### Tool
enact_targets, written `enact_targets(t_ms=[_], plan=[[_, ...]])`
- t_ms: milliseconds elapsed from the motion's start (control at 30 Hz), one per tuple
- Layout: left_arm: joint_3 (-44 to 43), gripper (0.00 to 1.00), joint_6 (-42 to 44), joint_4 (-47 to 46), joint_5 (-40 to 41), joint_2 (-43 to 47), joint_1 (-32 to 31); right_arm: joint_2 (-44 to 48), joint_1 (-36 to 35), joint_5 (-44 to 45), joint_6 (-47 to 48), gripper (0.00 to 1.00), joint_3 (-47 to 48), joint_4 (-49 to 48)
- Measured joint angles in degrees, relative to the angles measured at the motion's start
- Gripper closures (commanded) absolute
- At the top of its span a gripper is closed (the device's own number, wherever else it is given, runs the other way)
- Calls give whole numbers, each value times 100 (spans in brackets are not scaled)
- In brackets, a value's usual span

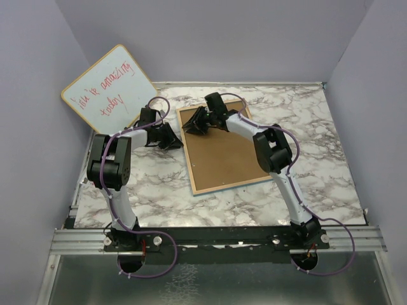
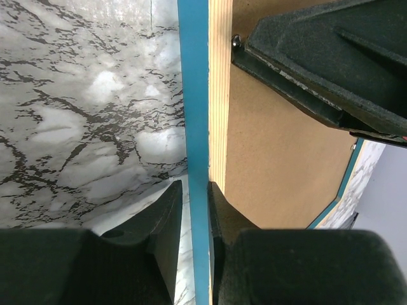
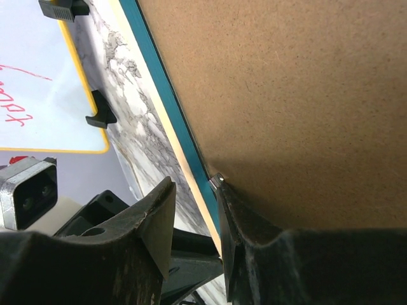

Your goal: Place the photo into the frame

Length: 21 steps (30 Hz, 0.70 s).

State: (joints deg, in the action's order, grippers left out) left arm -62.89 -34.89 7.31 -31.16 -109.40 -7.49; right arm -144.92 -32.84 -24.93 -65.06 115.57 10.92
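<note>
**A:** Where does the frame sit against the tools?

**B:** The frame (image 2: 194, 95) lies back-up on the desk (image 1: 318, 146), with the brown backing board (image 1: 222, 149) showing inside its pale wood rim. The left tool (image 2: 195, 190) straddles the left long edge, the blue side between its fingers. The gap is narrow, and I cannot tell whether it pinches.

**A:** And the right?

**B:** The right tool (image 3: 194, 184) is at the far-left corner, just beside the left one. One finger touches the board side by a small metal clip (image 3: 216, 182). The other stands off the rim with marble showing between, so it is slightly agape.

**A:** Room to move?

**B:** Bare desk lies right of the frame and in front of it. On the left the whiteboard (image 1: 108, 89) leans in the corner, near the left tool.
</note>
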Motion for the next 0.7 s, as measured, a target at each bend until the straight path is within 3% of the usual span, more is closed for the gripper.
enact_targets(t_ms=[533,600,700], plan=[[0,79,2,-17,-11,-2,2,243,0,87,-1491,65,-831,-807],[0,79,2,-17,-11,-2,2,321,-37,170,-1517,69,-949,-811],[-2,79,4,-15,-11,-2,2,356,-103,310,-1451,88,-984,-734]])
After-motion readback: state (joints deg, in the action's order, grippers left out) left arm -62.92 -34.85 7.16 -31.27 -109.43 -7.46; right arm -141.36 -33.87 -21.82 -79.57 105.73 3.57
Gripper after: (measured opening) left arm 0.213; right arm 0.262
